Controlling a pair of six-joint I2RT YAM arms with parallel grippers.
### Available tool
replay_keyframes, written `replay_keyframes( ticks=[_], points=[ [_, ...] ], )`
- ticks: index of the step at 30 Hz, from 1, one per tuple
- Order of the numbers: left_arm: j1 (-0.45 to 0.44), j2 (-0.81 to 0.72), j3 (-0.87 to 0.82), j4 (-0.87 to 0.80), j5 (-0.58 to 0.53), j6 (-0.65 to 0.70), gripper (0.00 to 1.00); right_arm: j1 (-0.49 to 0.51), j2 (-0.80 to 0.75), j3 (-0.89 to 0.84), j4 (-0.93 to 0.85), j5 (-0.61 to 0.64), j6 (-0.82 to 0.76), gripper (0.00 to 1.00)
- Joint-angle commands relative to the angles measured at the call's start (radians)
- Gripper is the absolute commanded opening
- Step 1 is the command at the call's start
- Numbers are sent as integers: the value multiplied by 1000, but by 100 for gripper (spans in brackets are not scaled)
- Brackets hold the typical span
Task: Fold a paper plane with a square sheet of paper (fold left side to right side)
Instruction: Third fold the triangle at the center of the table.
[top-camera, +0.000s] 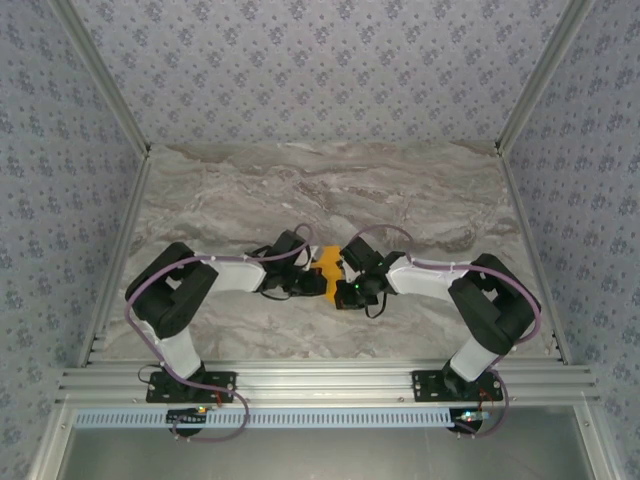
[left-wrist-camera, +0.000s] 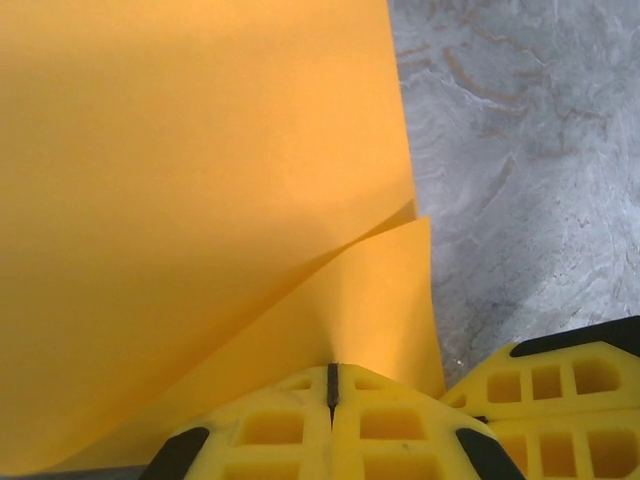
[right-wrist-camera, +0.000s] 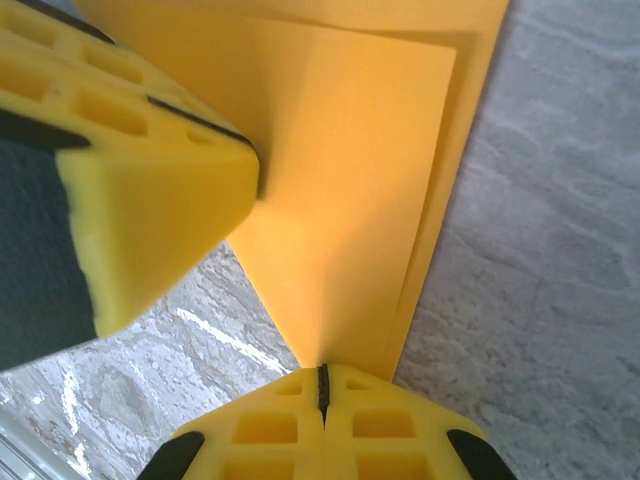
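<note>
From above, the square sheet of paper (top-camera: 326, 260) is a small orange patch between the left gripper (top-camera: 314, 280) and the right gripper (top-camera: 340, 286) — its outline and creases are too small and too covered to read. On the left wrist camera it runs off the top and left edges. On the right wrist camera the top edge cuts it and the left edge crops the left gripper — how many layers each pinch takes is hidden.

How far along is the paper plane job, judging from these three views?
Done: the square sheet of paper is doubled over, two layers showing in both wrist views. In hand: the left gripper and right gripper are each shut on it. Left: flattening a crease and the later folds; no pointed plane shape yet.
</note>
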Motion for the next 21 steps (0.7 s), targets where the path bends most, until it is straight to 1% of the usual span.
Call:
replay_keyframes(
  ticks=[1,8,12,15,18,21],
  points=[
    [100,15,-15,-137,-257,64,2,4,61,-66,-231,109,-16,0],
    [180,24,10,-165,-243,118,3,4,58,-61,-244,101,-24,0],
    [202,13,40,-191,-230,139,3,4,53,-57,-250,103,-27,0],
    [204,-35,44,-211,-222,143,4,3,51,-51,-245,98,-27,0],
    [198,-112,19,-210,-206,120,6,3,47,-49,-236,97,-26,0],
    [159,-186,-6,-212,-204,96,7,2,42,-45,-223,88,-21,0]
  ],
)
